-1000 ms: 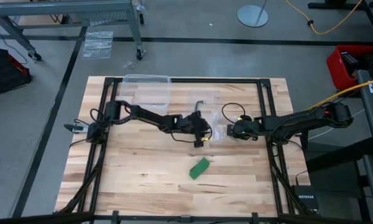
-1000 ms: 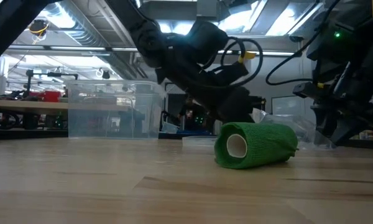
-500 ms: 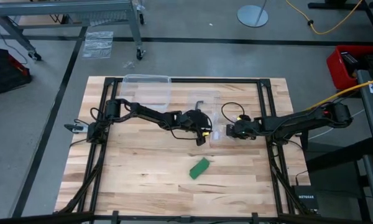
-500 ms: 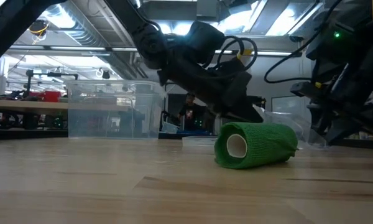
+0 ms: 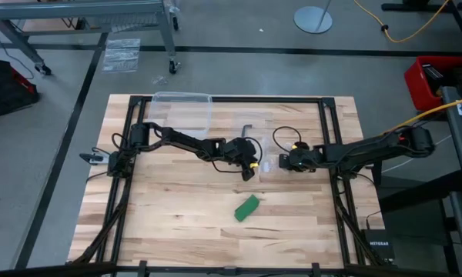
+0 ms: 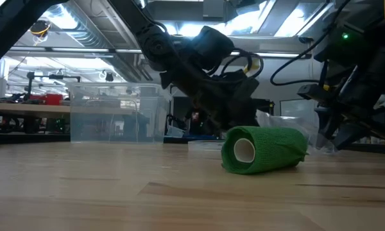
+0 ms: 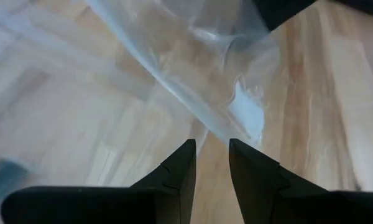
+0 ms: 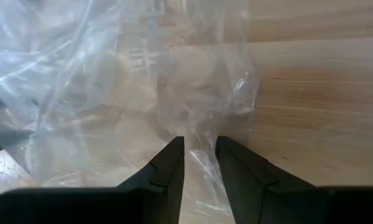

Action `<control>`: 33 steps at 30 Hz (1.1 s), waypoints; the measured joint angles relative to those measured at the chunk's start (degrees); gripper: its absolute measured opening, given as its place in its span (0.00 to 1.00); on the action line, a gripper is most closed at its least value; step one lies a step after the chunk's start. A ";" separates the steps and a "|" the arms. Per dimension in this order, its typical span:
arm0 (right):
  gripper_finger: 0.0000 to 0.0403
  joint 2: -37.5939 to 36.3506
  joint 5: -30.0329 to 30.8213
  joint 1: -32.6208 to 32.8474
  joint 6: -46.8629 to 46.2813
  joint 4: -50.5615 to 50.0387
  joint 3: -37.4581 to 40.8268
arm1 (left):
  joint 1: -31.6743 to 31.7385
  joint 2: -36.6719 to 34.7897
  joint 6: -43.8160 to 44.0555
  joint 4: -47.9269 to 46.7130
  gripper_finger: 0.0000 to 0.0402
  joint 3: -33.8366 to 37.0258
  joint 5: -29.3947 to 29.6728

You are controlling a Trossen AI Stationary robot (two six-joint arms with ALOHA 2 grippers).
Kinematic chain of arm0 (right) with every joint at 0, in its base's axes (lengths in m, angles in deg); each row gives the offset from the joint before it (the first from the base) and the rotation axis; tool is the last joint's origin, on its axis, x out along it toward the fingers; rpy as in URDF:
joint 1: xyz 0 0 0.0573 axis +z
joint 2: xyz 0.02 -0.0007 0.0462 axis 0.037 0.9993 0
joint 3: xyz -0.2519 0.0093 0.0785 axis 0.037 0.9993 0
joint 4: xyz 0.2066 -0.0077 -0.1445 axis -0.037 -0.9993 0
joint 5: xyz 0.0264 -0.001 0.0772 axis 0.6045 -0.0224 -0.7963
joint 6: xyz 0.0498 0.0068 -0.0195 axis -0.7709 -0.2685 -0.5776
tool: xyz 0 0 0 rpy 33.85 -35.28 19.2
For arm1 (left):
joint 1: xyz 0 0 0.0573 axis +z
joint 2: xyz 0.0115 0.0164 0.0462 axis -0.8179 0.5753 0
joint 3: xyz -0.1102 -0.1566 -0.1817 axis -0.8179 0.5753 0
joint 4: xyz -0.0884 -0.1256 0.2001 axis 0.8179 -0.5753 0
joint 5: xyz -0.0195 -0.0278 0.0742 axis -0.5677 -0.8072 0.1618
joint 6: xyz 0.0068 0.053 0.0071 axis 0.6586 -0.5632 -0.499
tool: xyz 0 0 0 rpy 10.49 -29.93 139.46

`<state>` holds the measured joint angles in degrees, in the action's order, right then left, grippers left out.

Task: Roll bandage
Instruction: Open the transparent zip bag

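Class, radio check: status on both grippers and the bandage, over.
Left gripper and right gripper both part open at the clear plastic bag. Bandage rolled, lying alone nearer the table's front edge. Nothing blocking it.

On the table (image 5: pixel 162 208), the bandage (image 5: pixel 246 207) lies as a roll nearer the front edge, apart from both arms. Behind it, mid-table, the plastic bag (image 5: pixel 266 164) sits between the left gripper (image 5: pixel 249 171) and the right gripper (image 5: pixel 282 161). A container (image 5: pixel 182 108) stands at the back edge, left of centre.
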<state>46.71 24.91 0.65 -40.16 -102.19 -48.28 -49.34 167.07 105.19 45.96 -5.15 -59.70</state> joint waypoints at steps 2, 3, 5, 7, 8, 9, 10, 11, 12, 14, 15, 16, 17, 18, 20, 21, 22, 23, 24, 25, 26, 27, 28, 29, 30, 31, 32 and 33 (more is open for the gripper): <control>0.26 1.24 0.19 0.00 0.01 0.66 -0.14 | 0.00 0.00 -0.28 -0.53 0.22 0.00 0.02; 0.26 1.84 0.21 0.00 0.02 1.10 -0.21 | 0.02 0.04 -0.44 -0.37 0.22 0.00 0.02; 0.26 2.86 0.21 0.00 0.10 2.69 -0.25 | 0.02 0.07 -0.44 -0.20 0.22 -0.04 0.02; 0.26 3.59 -0.04 0.00 1.37 4.99 -0.14 | 0.02 0.09 -0.64 -0.28 0.25 -0.04 0.02; 0.26 3.90 -0.13 0.00 2.30 6.41 -0.01 | 0.01 0.11 -0.63 -0.34 0.26 -0.04 0.02; 0.26 4.19 -0.17 0.00 3.14 7.76 0.10 | 0.03 0.11 -0.64 -0.29 0.28 -0.04 0.02; 0.26 4.48 -0.19 0.00 3.75 9.08 0.14 | 0.09 0.11 -0.66 -0.30 0.30 -0.04 0.04; 0.26 4.68 -0.24 0.00 4.37 10.02 0.14 | 0.16 0.13 -0.65 -0.24 0.33 -0.04 0.12; 0.26 4.92 -0.33 0.00 4.52 10.45 0.14 | 0.20 0.13 -0.59 -0.19 0.35 -0.04 0.23; 0.26 5.61 -0.77 0.00 4.56 10.31 0.06 | 0.20 0.17 -0.55 -0.21 0.39 -0.04 0.30; 0.26 5.99 -0.87 0.00 4.60 10.37 0.00 | 0.11 0.17 -0.53 -0.25 0.40 -0.04 0.29; 0.26 6.36 -0.95 0.00 4.61 10.47 -0.05 | -0.09 0.17 -0.49 -0.30 0.41 -0.04 0.17; 0.26 6.61 -1.13 0.00 4.62 10.62 -0.11 | -0.33 0.17 -0.46 -0.30 0.42 -0.04 -0.31; 0.26 6.95 -1.19 0.00 4.63 10.84 -0.15 | -0.62 0.17 -0.44 -0.33 0.43 -0.04 -1.11; 0.26 7.15 -1.26 0.00 4.64 11.10 -0.16 | -1.39 0.17 -0.44 -0.47 0.43 -0.04 -2.82; 0.26 7.15 -1.30 0.00 4.66 11.11 -0.16 | -1.79 0.17 -0.44 -0.55 0.42 -0.04 -3.45; 0.26 7.15 -1.30 0.00 4.66 11.13 -0.16 | -2.18 0.17 -0.44 -0.73 0.42 -0.04 -3.71; 0.26 7.17 -1.27 0.00 4.66 11.15 -0.16 | -2.57 0.19 -0.45 -0.84 0.41 -0.04 -3.74; 0.26 7.21 -1.23 0.00 4.72 11.19 -0.16 | -2.84 0.20 -0.65 -0.83 0.41 -0.04 -3.80; 0.26 7.21 -1.23 0.00 4.72 11.19 -0.16 | -3.06 0.20 -1.08 -0.70 0.41 -0.04 -3.81; 0.26 7.24 -1.22 0.00 4.72 11.20 -0.16 | -3.12 0.20 -1.70 -0.37 0.41 -0.04 -3.82; 0.26 7.24 -1.21 0.00 4.72 11.22 -0.16 | -3.07 0.20 -2.38 -0.01 0.41 -0.04 -3.82; 0.26 7.24 -1.22 0.00 4.72 11.27 -0.16 | -2.91 0.22 -2.47 0.25 0.41 -0.04 -3.59; 0.26 7.24 -1.21 0.00 4.72 11.33 -0.16 | -2.64 0.22 -2.43 0.48 0.41 -0.04 -3.48; 0.26 7.26 -1.21 0.00 4.72 11.42 -0.16 | -2.30 0.22 -2.23 0.80 0.41 -0.04 -3.36; 0.26 7.26 -1.21 0.00 4.72 11.53 -0.14 | -1.98 0.27 -1.50 1.38 0.41 -0.04 -3.30; 0.26 7.26 -1.22 0.00 4.73 11.64 -0.14 | -1.66 0.28 -0.58 2.07 0.41 -0.04 -3.27; 0.26 7.31 -1.23 0.00 4.74 11.93 -0.10 | -1.28 0.28 0.55 2.83 0.41 -0.04 -3.10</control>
<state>54.01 23.68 0.65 -35.42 -90.27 -48.38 -50.62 167.35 105.74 48.78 -5.19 -62.80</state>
